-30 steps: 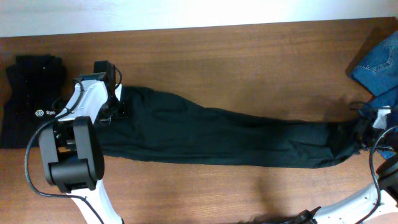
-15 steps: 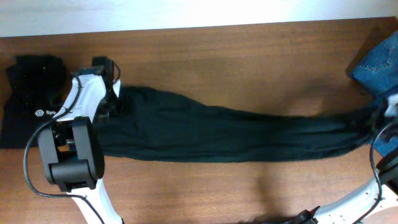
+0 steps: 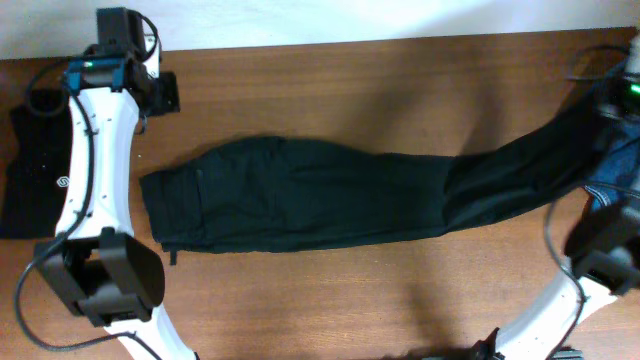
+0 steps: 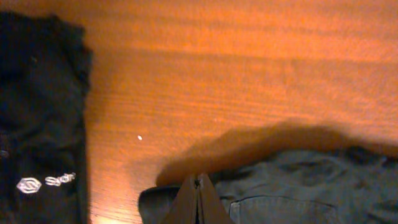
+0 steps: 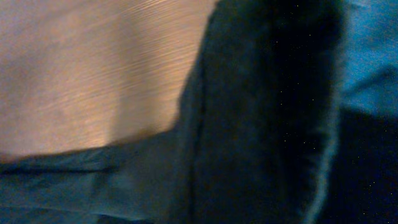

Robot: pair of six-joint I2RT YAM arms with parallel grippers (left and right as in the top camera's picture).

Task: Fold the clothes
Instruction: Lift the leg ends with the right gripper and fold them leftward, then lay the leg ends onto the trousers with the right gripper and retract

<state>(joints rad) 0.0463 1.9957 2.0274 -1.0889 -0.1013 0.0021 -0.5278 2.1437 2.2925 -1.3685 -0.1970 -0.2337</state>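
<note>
The black trousers (image 3: 300, 195) lie across the table with the waist at the left. The leg ends rise off the table at the far right, up to my right gripper (image 3: 615, 95), which is shut on them. In the right wrist view the dark fabric (image 5: 261, 124) fills much of the frame and hides the fingers. My left gripper (image 3: 165, 92) is high at the far left, clear of the cloth. In the left wrist view its fingers (image 4: 198, 199) are shut and empty, above the waist corner (image 4: 280, 193).
A folded black top with a small white logo (image 3: 30, 170) lies at the left edge and also shows in the left wrist view (image 4: 37, 124). Blue jeans (image 3: 615, 165) lie at the right edge under the lifted legs and show in the right wrist view (image 5: 373, 56).
My left gripper has left the waist and risen toward the far left. My right gripper has lifted the leg ends up toward the far right. The trousers have shifted and the legs now angle upward.
</note>
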